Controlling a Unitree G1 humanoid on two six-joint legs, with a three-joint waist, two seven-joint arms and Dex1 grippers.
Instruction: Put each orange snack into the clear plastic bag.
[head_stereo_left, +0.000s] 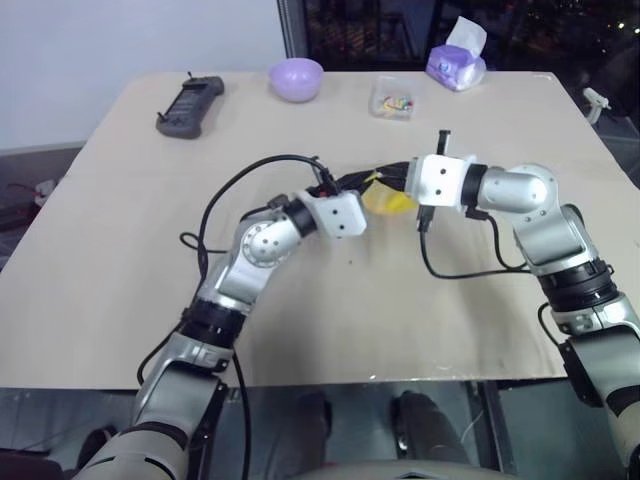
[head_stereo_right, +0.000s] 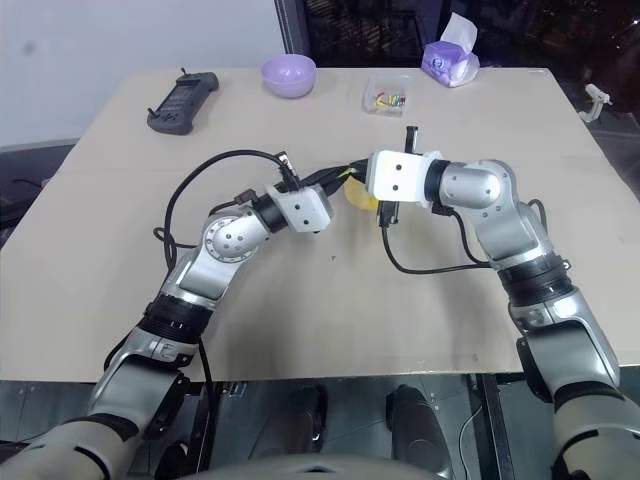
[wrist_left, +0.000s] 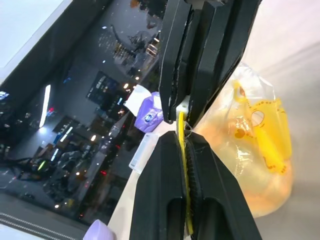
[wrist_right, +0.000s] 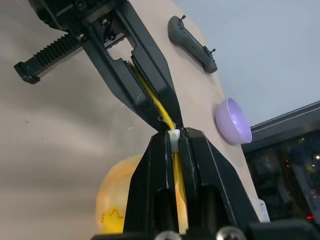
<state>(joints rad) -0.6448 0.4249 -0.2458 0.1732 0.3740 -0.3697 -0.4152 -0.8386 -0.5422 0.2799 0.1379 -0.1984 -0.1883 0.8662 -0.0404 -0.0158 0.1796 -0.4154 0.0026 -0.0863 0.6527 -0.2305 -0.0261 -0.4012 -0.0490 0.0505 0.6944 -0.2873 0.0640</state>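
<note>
Even, bright overhead light on the desk (head_stereo_left: 120, 260); soft shadows beneath the arms; dark window behind holds lamp reflections.

A tan table (head_stereo_left: 120, 250) carries four things along its far edge: a black remote (head_stereo_left: 189, 104) at the left, a purple bowl (head_stereo_left: 296, 79), a small clear box (head_stereo_left: 391, 98) of colourful bits, and a purple tissue pack (head_stereo_left: 457, 64) at the right.

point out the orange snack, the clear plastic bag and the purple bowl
orange snack (wrist_left: 260, 200): left wrist view, its rounded side seen through the bag
clear plastic bag (wrist_left: 182, 135): left wrist view, its yellow seal strip between the jaws
purple bowl (head_stereo_left: 296, 79): left eye view, its outer wall
</note>
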